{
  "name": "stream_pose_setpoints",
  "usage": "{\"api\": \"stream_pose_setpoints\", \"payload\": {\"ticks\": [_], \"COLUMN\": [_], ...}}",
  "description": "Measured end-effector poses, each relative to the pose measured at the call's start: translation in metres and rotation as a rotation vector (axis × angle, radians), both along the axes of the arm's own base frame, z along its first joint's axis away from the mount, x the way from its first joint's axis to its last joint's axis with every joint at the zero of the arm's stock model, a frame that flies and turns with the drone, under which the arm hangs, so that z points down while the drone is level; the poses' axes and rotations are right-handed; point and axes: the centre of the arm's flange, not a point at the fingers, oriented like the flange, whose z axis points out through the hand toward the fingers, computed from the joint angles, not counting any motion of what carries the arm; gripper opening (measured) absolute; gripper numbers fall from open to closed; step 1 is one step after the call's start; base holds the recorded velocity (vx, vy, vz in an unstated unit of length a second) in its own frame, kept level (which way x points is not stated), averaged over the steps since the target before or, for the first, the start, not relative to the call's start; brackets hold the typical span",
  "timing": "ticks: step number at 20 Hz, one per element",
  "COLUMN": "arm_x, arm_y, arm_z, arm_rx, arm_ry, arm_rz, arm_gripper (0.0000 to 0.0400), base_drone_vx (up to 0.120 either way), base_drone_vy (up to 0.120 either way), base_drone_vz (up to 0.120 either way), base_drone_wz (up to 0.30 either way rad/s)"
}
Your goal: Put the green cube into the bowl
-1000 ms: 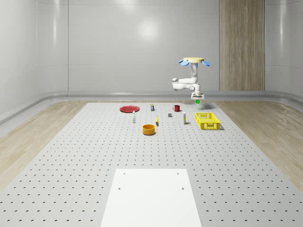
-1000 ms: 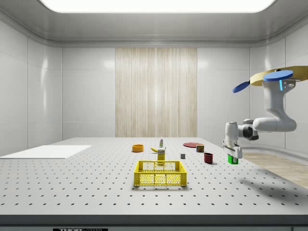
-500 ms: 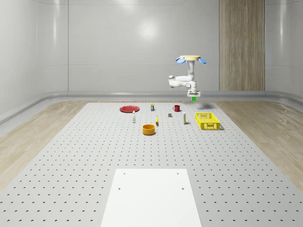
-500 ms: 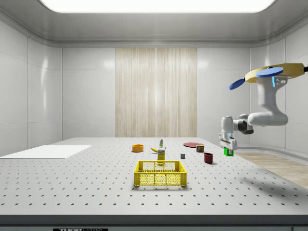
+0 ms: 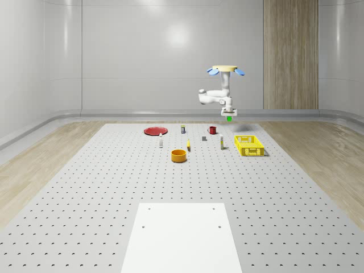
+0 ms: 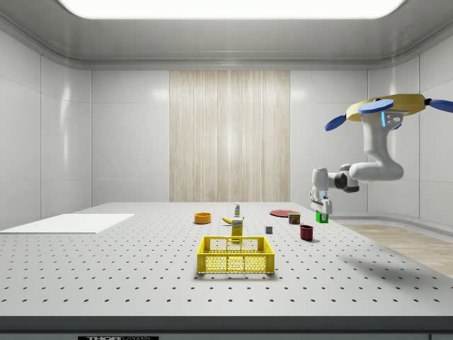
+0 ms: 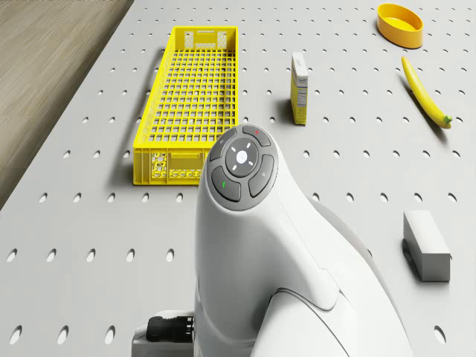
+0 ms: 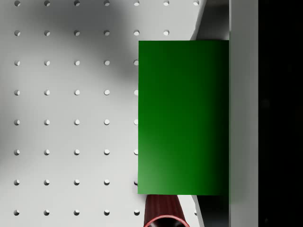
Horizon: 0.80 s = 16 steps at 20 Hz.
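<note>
green cube (image 8: 183,117) in gripper (image 5: 229,116) — airborne

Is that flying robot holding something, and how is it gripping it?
Yes: the gripper holds the green cube by its sides, in the air above the table.

You're looking at a matt grey table (image 5: 114,187) drilled with regular holes, flanked by a wood-grain floor (image 5: 34,159). The arm (image 7: 282,268) wears smooth, glossy white plastic shells. The green cube (image 8: 183,118) has a flat, even face; the yellow basket (image 7: 190,104) is open plastic lattice.
</note>
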Motion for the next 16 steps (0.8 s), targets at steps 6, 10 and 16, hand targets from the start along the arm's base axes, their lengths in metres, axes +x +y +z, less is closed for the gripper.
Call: {"api": "stream_pose_setpoints", "payload": {"ticks": [6,10,16], "arm_x": [0.0000,0.0000,0.0000], "arm_y": [0.0000,0.0000,0.0000], "arm_z": [0.0000,0.0000,0.0000], "arm_rx": [0.000,0.000,0.000], "arm_ry": [0.000,0.000,0.000], "arm_rz": [0.000,0.000,0.000], "arm_gripper": [0.0250,0.0250,0.0250], "base_drone_vx": [0.053,0.120,0.120], "base_drone_vy": [-0.120,-0.120,-0.120], "base_drone_vz": [0.000,0.000,0.000], "base_drone_wz": [0.000,0.000,0.000]}}
